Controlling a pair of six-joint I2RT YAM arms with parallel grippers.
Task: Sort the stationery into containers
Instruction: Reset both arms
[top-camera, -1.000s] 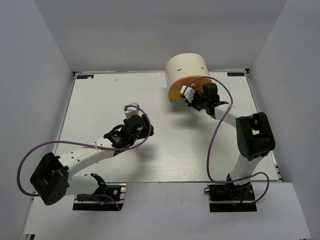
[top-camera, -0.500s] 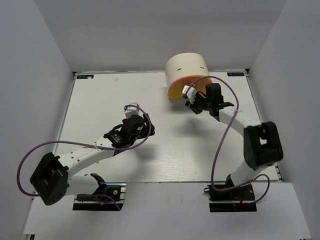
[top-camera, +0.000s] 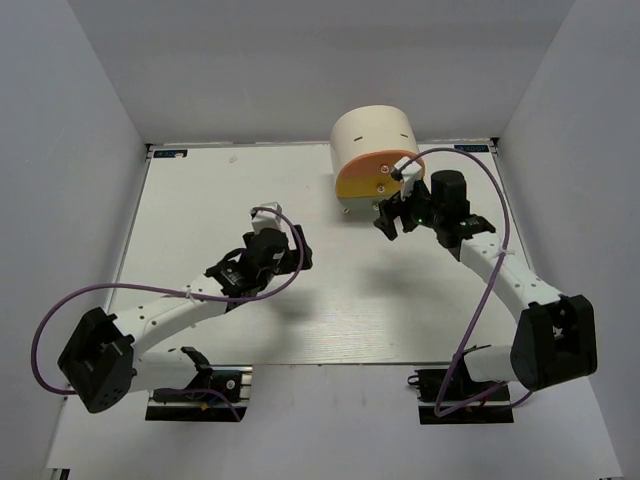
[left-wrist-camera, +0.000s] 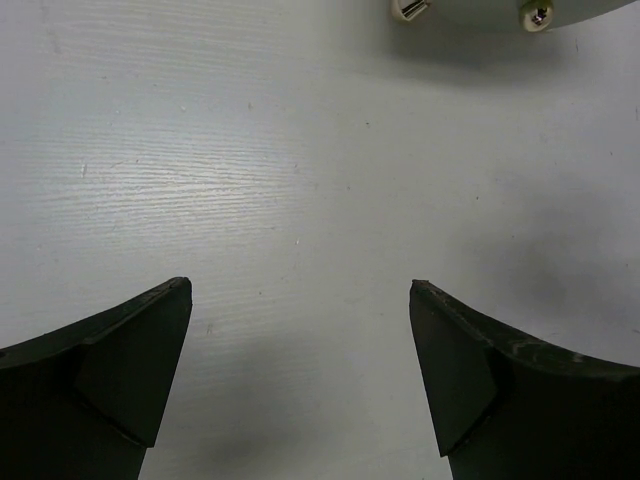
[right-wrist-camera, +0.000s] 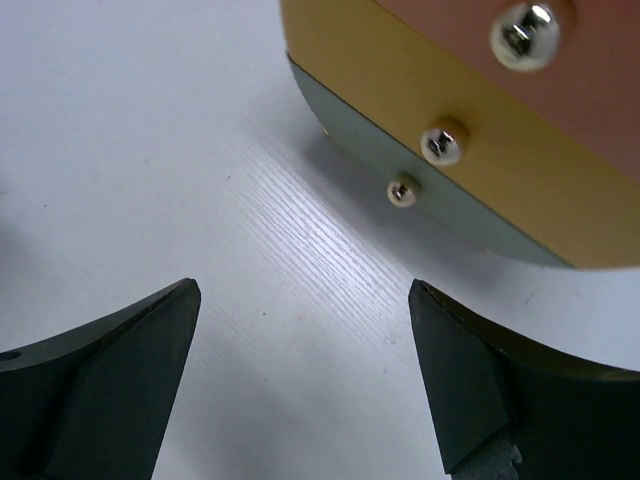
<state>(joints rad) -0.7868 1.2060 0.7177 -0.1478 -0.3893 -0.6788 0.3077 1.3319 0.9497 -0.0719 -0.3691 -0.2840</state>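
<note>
No stationery shows in any view. The containers are an orange drawer above a yellow drawer in a cream drum unit at the back of the table. Up close, the orange drawer and yellow drawer each carry a small metal knob. My right gripper hangs just in front of the drawers, apart from them. Seen from its wrist, the right gripper is open over bare table. My left gripper sits mid-table pointing at the drum; the left gripper is open and empty.
The white table is walled by grey panels on the left, back and right. A grey bottom drawer with a knob lies under the yellow one. The drum's lower edge peeks into the top of the left wrist view.
My right gripper drew back from the drawer fronts and opened wide, while its arm swung out to the right. The left gripper opened wider and hardly moved.
</note>
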